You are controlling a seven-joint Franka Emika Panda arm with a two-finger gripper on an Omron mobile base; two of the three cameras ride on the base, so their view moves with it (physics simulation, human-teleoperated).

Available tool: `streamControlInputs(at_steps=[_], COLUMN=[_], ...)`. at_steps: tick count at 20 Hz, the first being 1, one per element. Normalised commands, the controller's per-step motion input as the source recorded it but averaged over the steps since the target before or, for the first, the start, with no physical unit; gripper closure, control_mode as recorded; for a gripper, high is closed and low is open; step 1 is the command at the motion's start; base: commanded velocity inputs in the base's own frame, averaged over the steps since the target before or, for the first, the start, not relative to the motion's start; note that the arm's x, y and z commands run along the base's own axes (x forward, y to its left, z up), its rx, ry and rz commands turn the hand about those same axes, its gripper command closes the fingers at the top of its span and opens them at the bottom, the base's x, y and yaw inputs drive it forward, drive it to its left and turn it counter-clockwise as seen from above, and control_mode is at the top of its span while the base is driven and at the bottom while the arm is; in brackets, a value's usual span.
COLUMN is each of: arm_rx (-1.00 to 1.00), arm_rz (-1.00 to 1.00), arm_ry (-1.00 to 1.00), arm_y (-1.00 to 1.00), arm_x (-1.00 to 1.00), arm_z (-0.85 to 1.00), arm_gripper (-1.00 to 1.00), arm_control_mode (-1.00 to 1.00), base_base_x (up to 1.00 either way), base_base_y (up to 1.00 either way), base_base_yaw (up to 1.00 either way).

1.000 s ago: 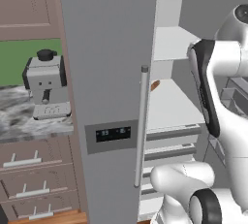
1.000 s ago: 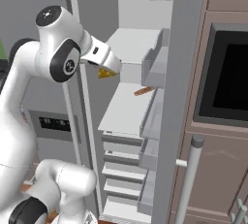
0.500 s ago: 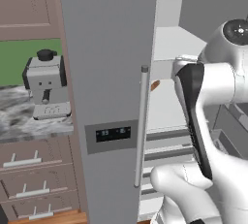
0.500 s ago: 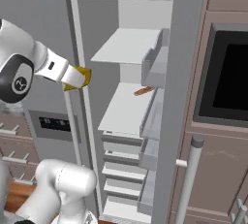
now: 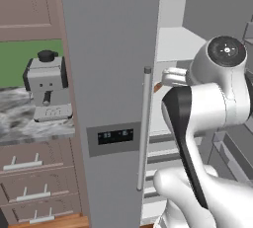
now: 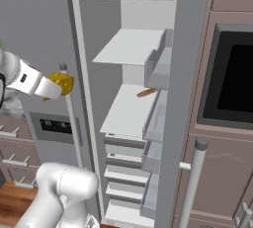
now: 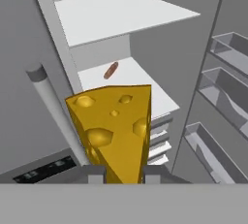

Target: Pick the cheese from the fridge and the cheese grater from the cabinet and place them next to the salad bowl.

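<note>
A yellow-orange cheese [image 7: 114,128] wedge with holes stands between my fingertips, and my gripper [image 7: 121,173] is shut on its lower end. From the right base view, the gripper [image 6: 55,87] holds the cheese [image 6: 61,82] outside the fridge, left of the open compartment and just in front of the silver bar handle [image 6: 72,118]. The grey fridge door [image 5: 108,64] with its dark display panel [image 5: 116,135] stands in the left base view. White fridge shelves [image 6: 129,111] lie to the right of the cheese. The grater and salad bowl are out of view.
A small brown sausage [image 6: 147,93] lies on the middle fridge shelf. Door bins [image 7: 220,116] line the open door on the right. A dark oven [image 6: 230,79] stands right of the fridge. A coffee machine [image 5: 47,86] sits on the marble counter left of it.
My arm has swung left, carrying the cheese from the front of the fridge shelves out past the door's handle. The sausage stays on its shelf.
</note>
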Motion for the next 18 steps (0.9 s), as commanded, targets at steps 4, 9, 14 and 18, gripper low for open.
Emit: streamControlInputs(at_steps=[4,9,14,18], arm_rx=[-0.01,0.00,0.00,0.00], arm_rz=[0.00,0.00,0.00,0.00], arm_ry=[-0.07,0.00,0.00,0.00], arm_y=[-0.03,0.00,0.08,0.00], arm_x=[0.00,0.00,-0.06,0.00], arm_z=[-0.01,0.00,0.00,0.00], arm_gripper=[1.00,1.00,1.00,1.00], arm_control_mode=[-1.00,-1.00,-1.00,1.00], base_base_x=[0.00,0.00,0.00,-0.29], base_base_y=[0.00,0.00,0.00,0.44], base_base_yaw=[0.00,0.00,0.00,0.08])
